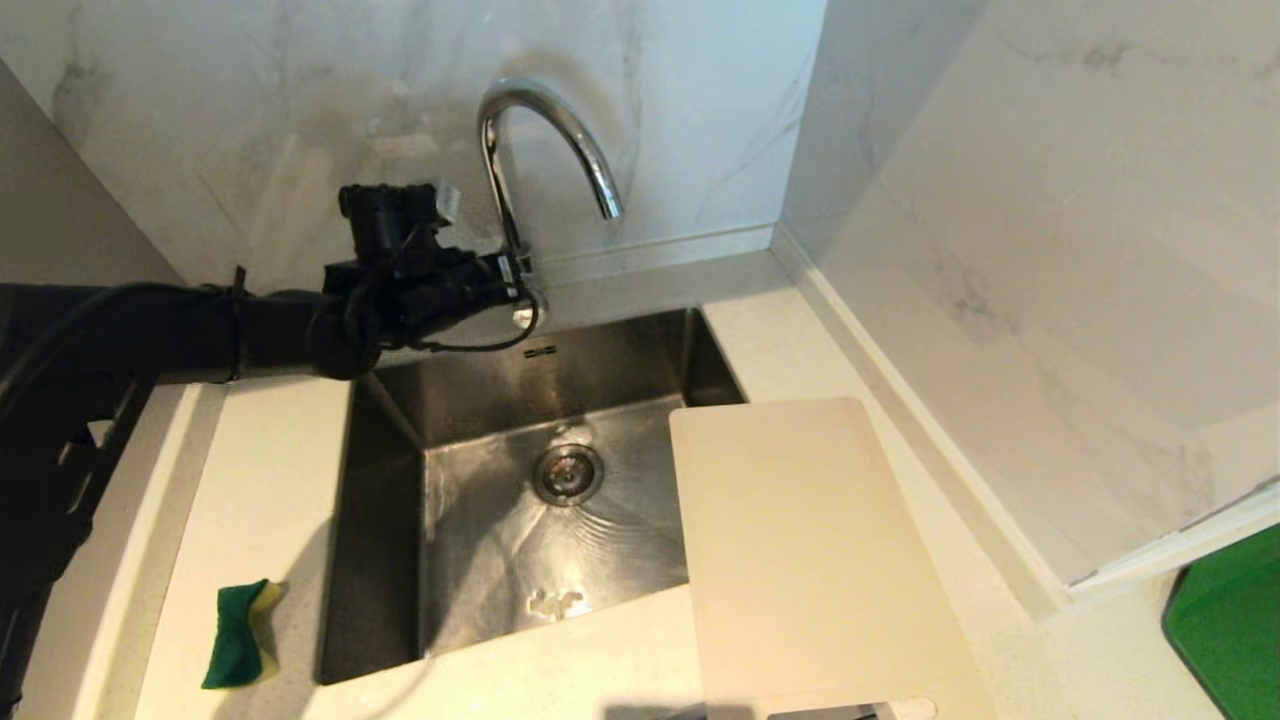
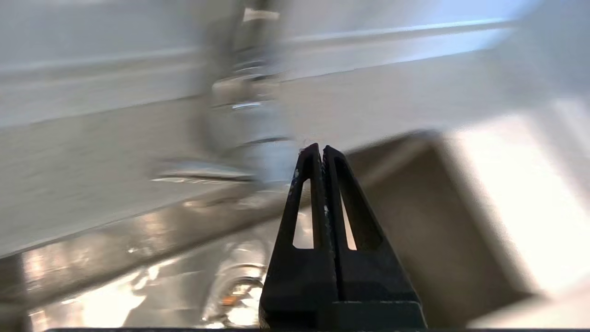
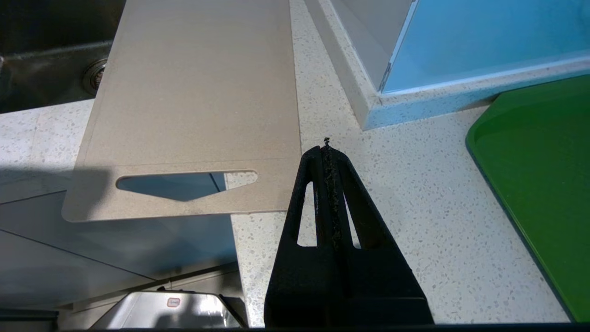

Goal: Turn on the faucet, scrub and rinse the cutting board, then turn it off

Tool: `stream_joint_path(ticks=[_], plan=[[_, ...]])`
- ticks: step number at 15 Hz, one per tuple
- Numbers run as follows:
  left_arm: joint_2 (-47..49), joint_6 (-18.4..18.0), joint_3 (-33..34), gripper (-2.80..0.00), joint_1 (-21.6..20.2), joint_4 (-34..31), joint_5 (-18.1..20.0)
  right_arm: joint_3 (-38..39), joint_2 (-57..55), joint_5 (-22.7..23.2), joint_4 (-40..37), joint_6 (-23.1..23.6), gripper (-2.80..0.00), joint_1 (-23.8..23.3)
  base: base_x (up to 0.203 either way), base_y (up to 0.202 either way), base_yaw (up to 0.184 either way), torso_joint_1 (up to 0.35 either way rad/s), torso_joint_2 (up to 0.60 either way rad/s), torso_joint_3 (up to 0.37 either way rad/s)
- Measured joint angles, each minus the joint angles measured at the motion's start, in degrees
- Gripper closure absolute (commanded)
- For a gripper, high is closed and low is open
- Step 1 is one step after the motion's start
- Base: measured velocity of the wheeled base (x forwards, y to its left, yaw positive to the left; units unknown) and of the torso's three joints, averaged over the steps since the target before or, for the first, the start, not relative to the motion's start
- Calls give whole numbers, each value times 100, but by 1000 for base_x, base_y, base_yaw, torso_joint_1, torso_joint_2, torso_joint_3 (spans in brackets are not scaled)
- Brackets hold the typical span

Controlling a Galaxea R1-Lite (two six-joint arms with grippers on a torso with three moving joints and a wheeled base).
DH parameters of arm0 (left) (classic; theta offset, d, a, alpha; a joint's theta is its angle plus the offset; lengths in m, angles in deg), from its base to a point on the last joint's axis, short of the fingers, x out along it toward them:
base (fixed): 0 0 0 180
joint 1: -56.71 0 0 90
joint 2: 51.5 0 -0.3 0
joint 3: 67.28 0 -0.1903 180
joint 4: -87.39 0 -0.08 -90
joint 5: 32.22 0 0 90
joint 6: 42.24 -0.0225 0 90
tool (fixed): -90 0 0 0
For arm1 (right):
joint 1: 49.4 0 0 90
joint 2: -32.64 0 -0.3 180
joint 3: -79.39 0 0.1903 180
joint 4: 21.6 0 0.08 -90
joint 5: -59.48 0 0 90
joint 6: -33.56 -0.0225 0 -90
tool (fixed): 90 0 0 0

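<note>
Left gripper (image 1: pixel 520 275), fingers pressed together, reaches the faucet (image 1: pixel 545 150) base, where a gentle lever nudge should stop water.

Sponge (image 1: pixel 238 635) (green/yellow) on counter (image 1: pixel 270 480) left of sink (image 1: pixel 480 520)

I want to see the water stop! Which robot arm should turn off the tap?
Probably the left. Its shut left gripper is already up at the faucet base, while the right gripper sits by the cutting board.

Left tool (image 1: pixel 515 275) at faucet (image 1: pixel 545 135) base (closed)
</note>
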Motion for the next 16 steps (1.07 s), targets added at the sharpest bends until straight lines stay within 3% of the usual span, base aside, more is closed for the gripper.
stream_joint_path(ticks=[5, 7, 9, 11, 16], plan=[[-928, -98, 20, 0, 183, -1066, 2, 7, 2, 2, 6, -9, 0, 0, 0, 0, 0, 0, 0, 0], [-1342, -450, 11, 0, 137, -1712, -37, 7, 2, -1, 9, -4, 0, 0, 0, 0, 0, 0, 0, 0], [-1751, -1025, -5, 0, 37, -2079, -321, 10, 0, 0, 11, -11, 0, 0, 0, 0, 0, 0, 0, 0], [-2142, -1310, -6, 0, -108, -2305, -615, 10, 2, 2, 9, -4, 0, 0, 0, 0, 0, 0, 0, 0], [-3298, -1427, -6, 0, -712, -3479, -702, 0, 2, 11, -9, 7, 0, 5, 0, 0, 0, 0, 0, 0]])
